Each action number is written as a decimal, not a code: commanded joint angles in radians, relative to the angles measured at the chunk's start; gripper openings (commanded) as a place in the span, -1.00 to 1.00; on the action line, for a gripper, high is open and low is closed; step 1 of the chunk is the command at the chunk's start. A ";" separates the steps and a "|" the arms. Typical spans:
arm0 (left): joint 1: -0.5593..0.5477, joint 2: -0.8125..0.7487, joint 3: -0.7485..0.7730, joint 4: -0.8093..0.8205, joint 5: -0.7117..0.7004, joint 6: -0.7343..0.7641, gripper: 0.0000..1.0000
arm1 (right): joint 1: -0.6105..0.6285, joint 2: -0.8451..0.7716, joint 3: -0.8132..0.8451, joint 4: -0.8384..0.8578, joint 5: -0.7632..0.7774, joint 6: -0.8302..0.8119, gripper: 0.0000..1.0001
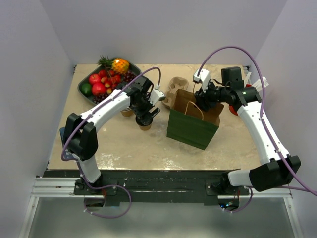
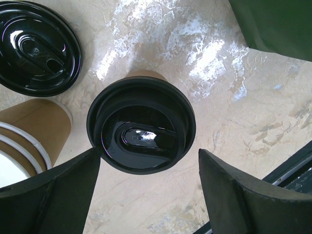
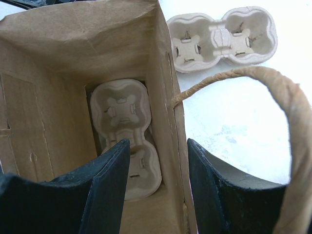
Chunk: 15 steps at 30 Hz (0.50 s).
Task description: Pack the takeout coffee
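A small kraft-tan paper cup (image 2: 141, 129) stands upright on the table (image 1: 129, 146), just left of the bag (image 1: 190, 130) and outside it. It is capped by a round, glossy black plastic lid with a raised rim and an oval sunken panel. The left gripper (image 2: 148, 152) hangs over the cup with its jaws spread wide, one finger at each side of the lid. Whether they press on it cannot be told.

Just beyond, on the far left, are a stack of nested tan cups (image 2: 34, 126), uncovered with a white inside, and a loose black lid (image 2: 36, 46) lying flat on the mottled beige tabletop.

The bag stands upright and open. It is dark green paper outside and plain brown inside, with creased walls and a twisted paper handle (image 3: 273, 83). At its bottom lies a pale moulded-pulp carrier (image 3: 119, 112) with two wells, both empty. A matching carrier (image 3: 222, 36) sits on the table just beyond the bag, also empty.

The right gripper (image 3: 158, 144) is at the bag's rim, jaws partly apart and straddling a side wall, with one black finger inside and one outside. The thin wall stands in the gap, not pinched.
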 commanded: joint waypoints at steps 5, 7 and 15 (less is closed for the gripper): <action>-0.005 0.023 0.048 0.005 0.010 0.008 0.66 | -0.008 -0.010 0.031 0.019 0.003 -0.003 0.07; -0.004 0.023 0.043 0.007 0.013 0.008 0.65 | -0.010 -0.010 0.030 0.022 0.003 -0.004 0.07; -0.004 0.038 0.039 0.016 -0.010 0.005 0.71 | -0.011 -0.014 0.025 0.027 0.002 -0.001 0.07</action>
